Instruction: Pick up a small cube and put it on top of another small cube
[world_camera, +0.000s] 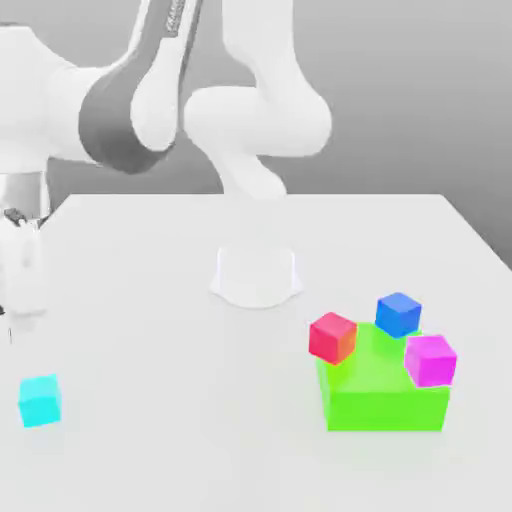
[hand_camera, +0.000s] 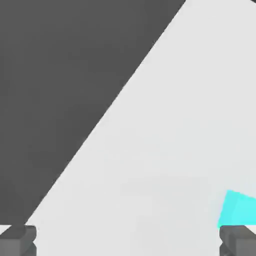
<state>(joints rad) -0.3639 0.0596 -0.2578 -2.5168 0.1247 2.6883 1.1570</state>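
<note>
The small cyan cube (world_camera: 40, 401) rests on the white table near the exterior view's left front. My gripper (world_camera: 20, 318) hangs above the table just behind it, higher than the cube and not touching it. In the hand view the gripper (hand_camera: 127, 241) is open, its two grey fingertips (hand_camera: 18, 240) far apart with nothing between them. A corner of the cyan cube (hand_camera: 238, 209) lies close to one fingertip, outside the gap. A blue cube (world_camera: 398, 313), a red cube (world_camera: 333, 337) and a magenta cube (world_camera: 430, 360) sit on the big green block (world_camera: 385, 398).
The arm's white round base (world_camera: 256, 276) stands at the table's middle back. The table edge (hand_camera: 105, 117) runs close beside the gripper, with dark floor beyond it. The green block occupies the exterior view's right front.
</note>
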